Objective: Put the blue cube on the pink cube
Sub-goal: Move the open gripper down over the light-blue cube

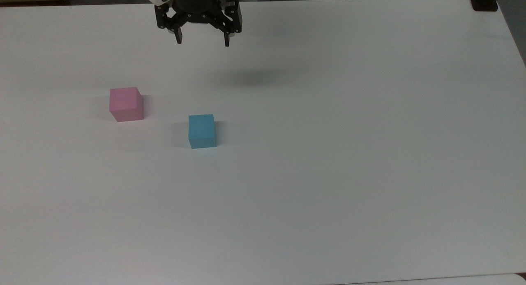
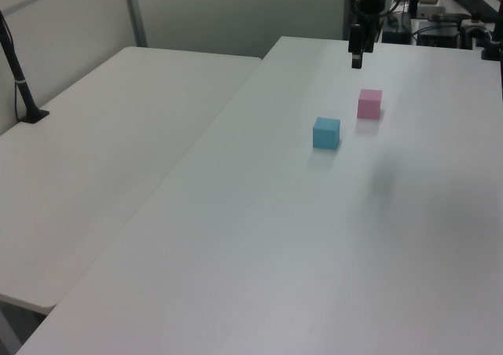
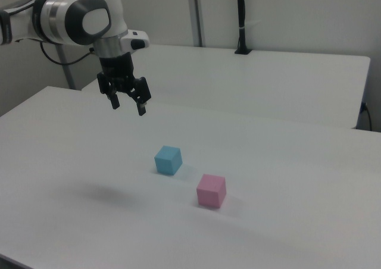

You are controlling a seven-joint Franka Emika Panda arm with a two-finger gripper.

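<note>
The blue cube and the pink cube sit apart on the white counter, with nothing between them. The gripper hangs above the counter's far edge in the top view, jaws wide and empty. Open surface surrounds both cubes.

The blue cube is light cyan, plain on every face. At its 10 o'clock in the top view, the pink cube is pale pink, also plain. The table is white. The gripper is black; the arm is white with dark grey parts.
</note>
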